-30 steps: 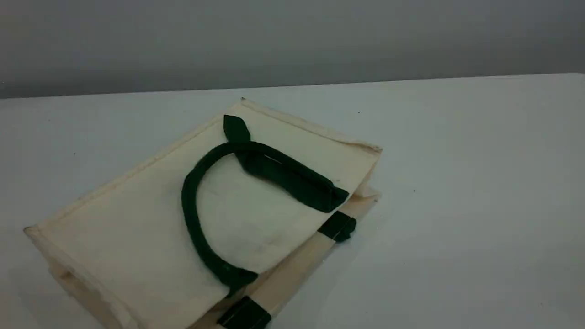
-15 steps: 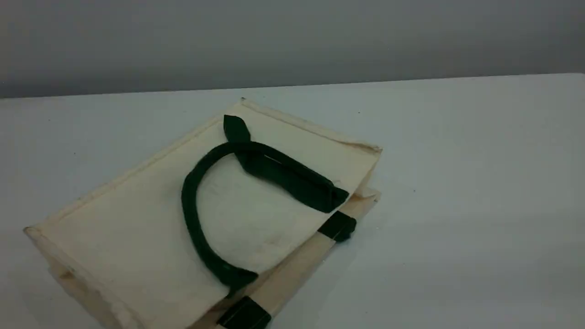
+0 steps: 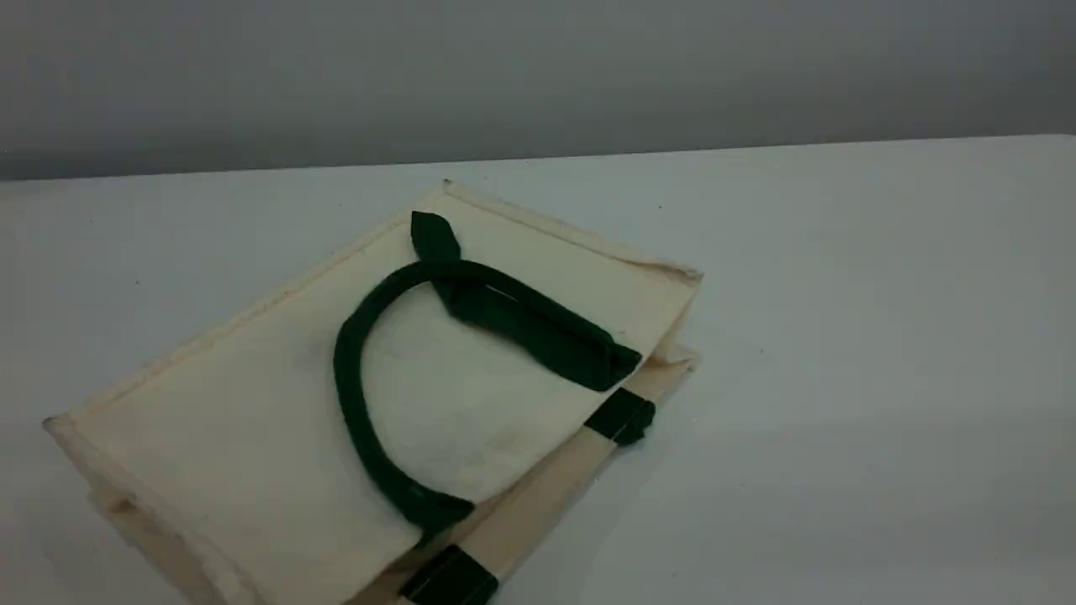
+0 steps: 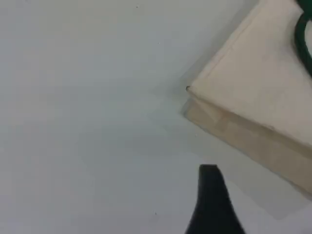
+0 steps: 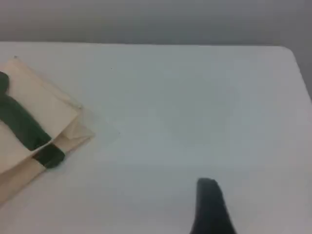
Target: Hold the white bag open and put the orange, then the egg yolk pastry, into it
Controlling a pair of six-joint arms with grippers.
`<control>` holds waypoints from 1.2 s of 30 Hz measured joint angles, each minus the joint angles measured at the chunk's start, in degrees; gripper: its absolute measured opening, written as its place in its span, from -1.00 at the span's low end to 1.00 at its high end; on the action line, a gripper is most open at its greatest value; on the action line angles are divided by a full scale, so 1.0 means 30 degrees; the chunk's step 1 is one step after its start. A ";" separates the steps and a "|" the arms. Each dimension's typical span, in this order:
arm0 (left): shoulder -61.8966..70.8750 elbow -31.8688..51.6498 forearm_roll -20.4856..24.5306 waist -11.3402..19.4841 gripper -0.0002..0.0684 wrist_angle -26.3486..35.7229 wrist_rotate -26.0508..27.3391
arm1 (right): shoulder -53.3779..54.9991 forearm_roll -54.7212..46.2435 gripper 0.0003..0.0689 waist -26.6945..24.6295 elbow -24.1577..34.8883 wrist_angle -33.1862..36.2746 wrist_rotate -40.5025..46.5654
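Observation:
The white bag (image 3: 252,420) lies flat on the table at the left of the scene view, its mouth edge toward the lower right and pressed shut. One dark green handle (image 3: 346,386) is folded back over its top panel. The left wrist view shows one corner of the bag (image 4: 253,63), up and right of my left gripper's single visible fingertip (image 4: 210,195), which hangs over bare table. In the right wrist view the bag (image 5: 44,97) is far left, well away from the right fingertip (image 5: 209,204). Nothing sits against either fingertip. The orange and the egg yolk pastry are out of view.
White table (image 3: 841,378) stretches wide to the right of the bag. Its far edge (image 3: 756,149) meets a grey wall. The right wrist view shows the table's rounded far right corner (image 5: 290,49). No arm appears in the scene view.

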 joint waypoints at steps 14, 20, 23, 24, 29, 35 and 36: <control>-0.3017 0.0000 0.0022 0.2079 0.24 0.0000 0.0061 | 0.0000 0.0000 0.19 0.0035 0.0000 -0.0008 0.0000; -0.2999 0.0000 0.0022 0.2079 0.24 0.0000 0.0082 | 0.0000 0.0022 0.19 0.0035 0.0000 -0.0008 0.0000; -0.2999 0.0000 0.0022 0.2079 0.24 0.0000 0.0082 | 0.0000 0.0043 0.19 0.0035 0.0000 -0.0008 0.0000; -0.2999 0.0000 0.0022 0.2079 0.24 0.0000 0.0082 | 0.0000 0.0043 0.19 0.0035 0.0000 -0.0008 0.0000; -0.2981 0.0000 0.0022 0.2079 0.24 0.0000 0.0082 | 0.0000 0.0026 0.19 0.0035 0.0000 -0.0008 0.0000; -0.2981 0.0000 0.0022 0.2067 0.24 0.0000 0.0082 | 0.0000 0.0026 0.19 0.0035 0.0000 -0.0008 0.0000; -0.2981 0.0000 0.0022 0.2067 0.24 0.0000 0.0082 | 0.0000 0.0026 0.19 0.0035 0.0000 -0.0008 0.0000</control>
